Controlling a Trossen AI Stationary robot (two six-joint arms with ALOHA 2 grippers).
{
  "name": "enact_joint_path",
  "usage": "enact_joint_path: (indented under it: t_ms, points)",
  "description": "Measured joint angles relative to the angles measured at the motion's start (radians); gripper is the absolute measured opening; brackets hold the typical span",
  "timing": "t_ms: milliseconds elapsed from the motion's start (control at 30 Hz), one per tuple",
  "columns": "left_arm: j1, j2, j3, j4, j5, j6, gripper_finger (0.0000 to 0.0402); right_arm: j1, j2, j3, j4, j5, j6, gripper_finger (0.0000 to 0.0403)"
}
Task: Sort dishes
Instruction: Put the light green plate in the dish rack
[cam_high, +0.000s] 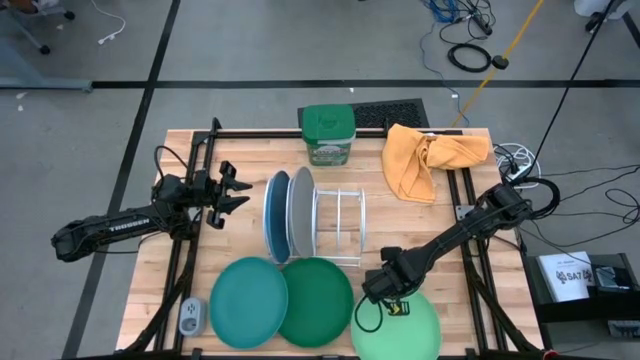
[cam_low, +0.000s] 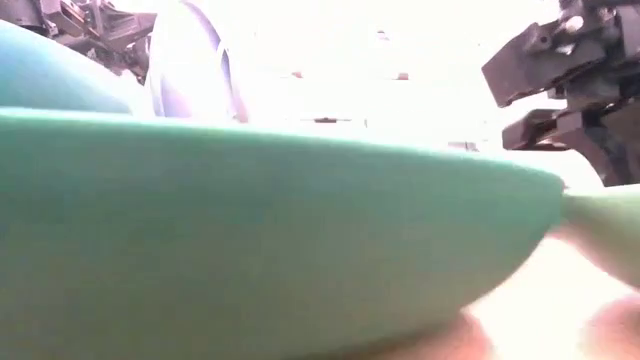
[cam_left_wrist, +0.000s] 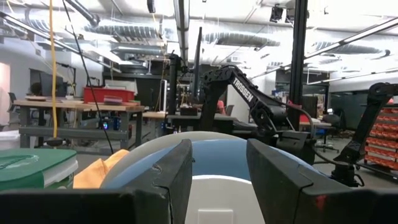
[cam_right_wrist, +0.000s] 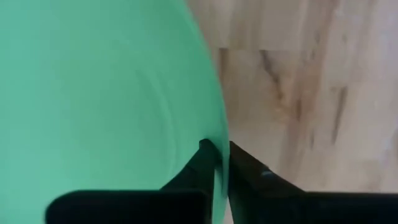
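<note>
The blue plate (cam_high: 275, 215) and the grey plate (cam_high: 300, 212) stand on edge side by side in the white wire rack (cam_high: 342, 226). The teal plate (cam_high: 248, 302) and the dark green plate (cam_high: 316, 302) lie flat in front of the rack. The light green plate (cam_high: 400, 328) lies at the near right. My right gripper (cam_high: 386, 292) is shut on its rim. My left gripper (cam_high: 236, 192) is open and empty, just left of the blue plate. Its fingers point at the blue plate (cam_left_wrist: 217, 155). My right gripper pinches the light green plate's rim (cam_right_wrist: 219, 163) between its two fingers, on the far left side of the plate. One finger (cam_right_wrist: 198, 163) is over the plate's face and the other (cam_right_wrist: 244, 168) is outside the edge. The fingers point nearly straight down.
A green lidded tub (cam_high: 328, 134) and an orange cloth (cam_high: 425, 160) sit at the far edge. A small grey device (cam_high: 191, 317) lies at the near left corner. In the low view the dark green plate (cam_low: 250, 250) fills the foreground.
</note>
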Motion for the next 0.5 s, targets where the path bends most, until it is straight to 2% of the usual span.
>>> enact_joint_path:
  t_ms: [200, 367, 500]
  points:
    - [0.000, 0.000, 0.000, 0.000, 0.000, 0.000, 0.0154, 0.001, -0.001, 0.073, -0.172, 0.082, 0.006, 0.0006]
    - [0.000, 0.000, 0.000, 0.000, 0.000, 0.000, 0.0154, 0.002, 0.000, 0.201, -0.436, 0.153, 0.000, 0.0003]
    - [0.000, 0.000, 0.000, 0.000, 0.001, 0.000, 0.0154, 0.009, 0.001, 0.344, -0.647, 0.248, 0.013, 0.0002]
